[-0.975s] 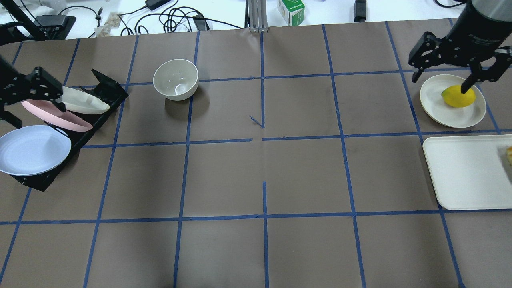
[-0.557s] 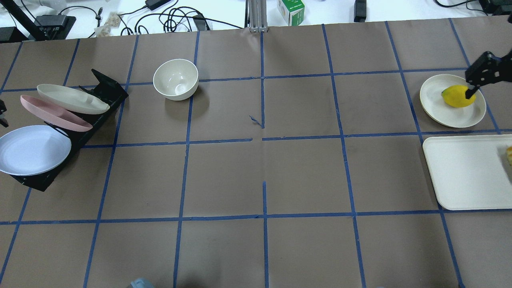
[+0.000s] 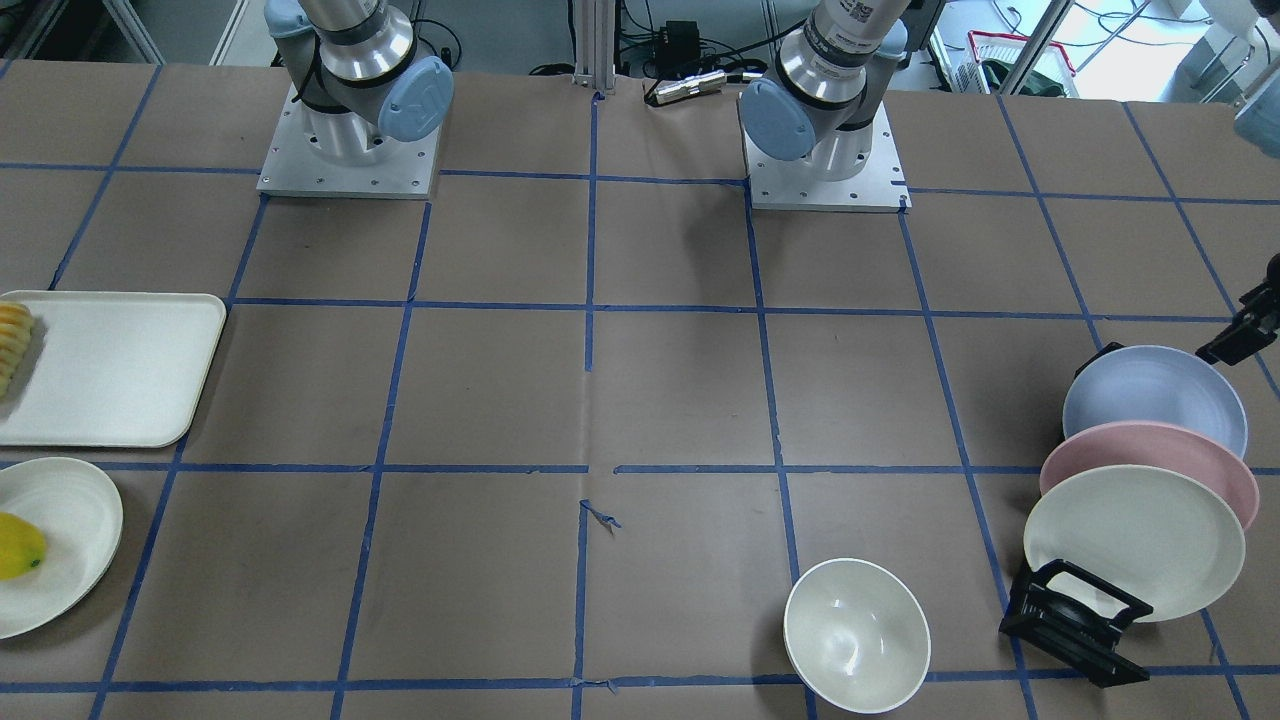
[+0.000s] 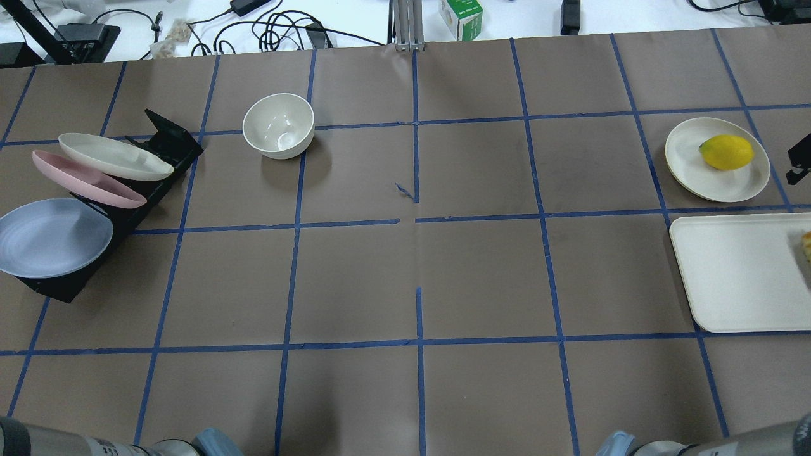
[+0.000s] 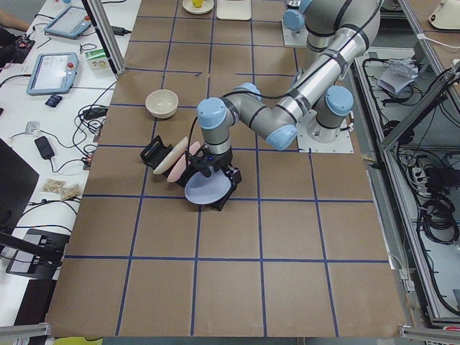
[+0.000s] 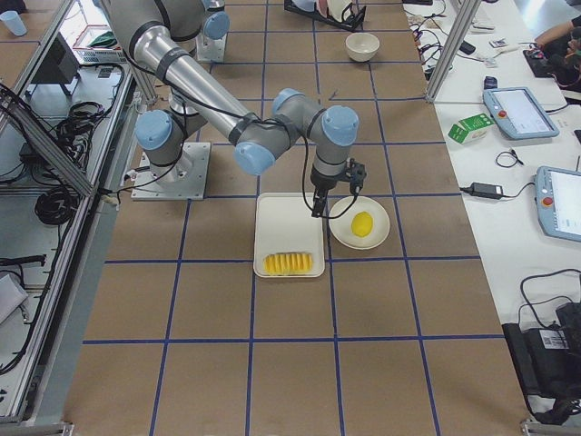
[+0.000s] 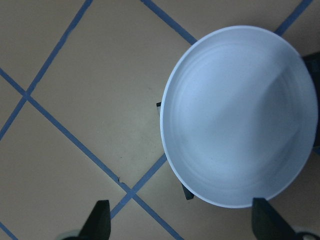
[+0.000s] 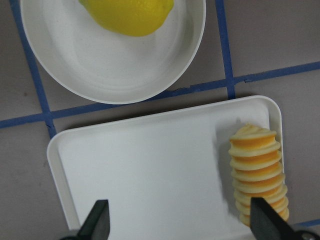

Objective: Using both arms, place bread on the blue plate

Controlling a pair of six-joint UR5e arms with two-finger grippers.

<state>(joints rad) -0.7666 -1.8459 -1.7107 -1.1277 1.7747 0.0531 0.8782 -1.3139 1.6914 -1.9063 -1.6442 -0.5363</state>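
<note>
The bread [image 8: 257, 175] lies at the right end of a white tray [image 8: 150, 170]; it also shows at the tray's edge in the overhead view [image 4: 807, 246] and in the front view [image 3: 12, 335]. My right gripper [image 8: 180, 225] is open and empty above the tray, its fingers wide apart, to the left of the bread. The blue plate [image 7: 235, 115] leans in a black rack [image 4: 158, 142] at the table's left [image 4: 51, 237]. My left gripper [image 7: 182, 222] is open and empty above the plate's near rim.
A pink plate [image 3: 1150, 465] and a cream plate [image 3: 1130, 540] stand in the same rack. A white bowl [image 4: 279, 125] stands at back left of centre. A lemon [image 4: 727, 152] lies on a cream plate [image 4: 687, 158] behind the tray [image 4: 735, 272].
Both grippers have moved outward, almost out of the overhead view. The left one has left the pink and cream plates. The right one has moved off the lemon plate toward the tray.
</note>
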